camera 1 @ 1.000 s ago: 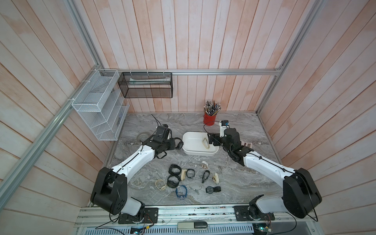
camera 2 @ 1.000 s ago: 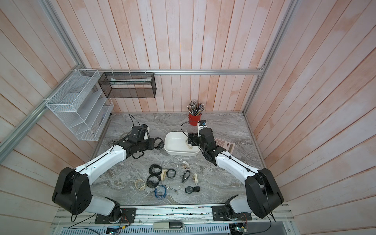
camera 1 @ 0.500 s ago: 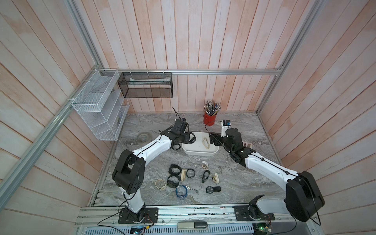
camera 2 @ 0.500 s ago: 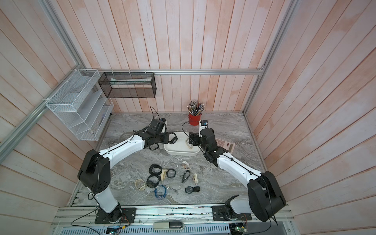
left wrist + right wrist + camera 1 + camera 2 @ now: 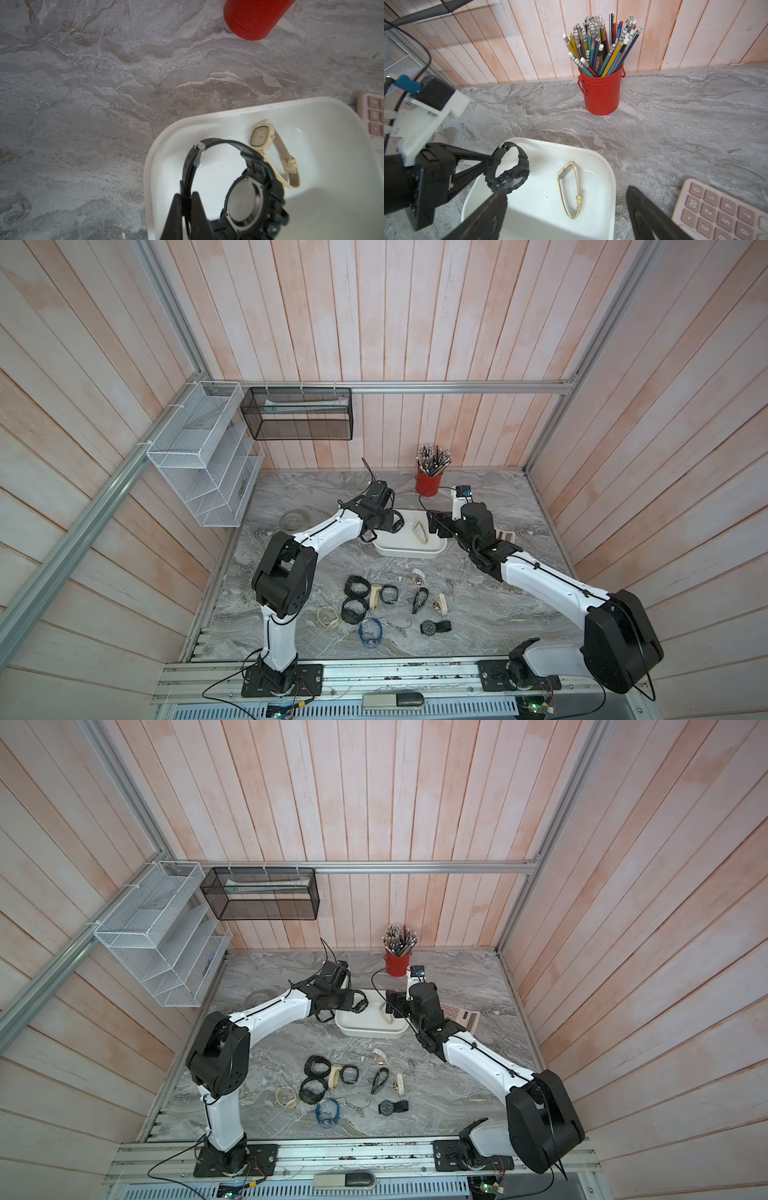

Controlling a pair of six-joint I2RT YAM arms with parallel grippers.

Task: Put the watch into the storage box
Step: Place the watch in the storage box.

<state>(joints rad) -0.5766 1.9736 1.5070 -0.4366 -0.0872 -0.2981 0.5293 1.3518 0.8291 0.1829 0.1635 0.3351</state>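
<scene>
In a top view the left gripper (image 5: pixel 353 1005) held a black watch (image 5: pixel 362 1005) over one end of the storage box (image 5: pixel 368 1032), while the right gripper (image 5: pixel 389 1006) hovered above a cream watch (image 5: pixel 389 1021) lying inside

The watch (image 5: pixel 243 199) is black, storage box (image 5: pixel 324 149) white, cup (image 5: pixel 253 16) red, table (image 5: pixel 83 104) grey-marbled.

The storage box (image 5: pixel 324 145) is smooth glossy plastic; the black watch (image 5: pixel 243 204) is matt, its back dull metal.
</scene>
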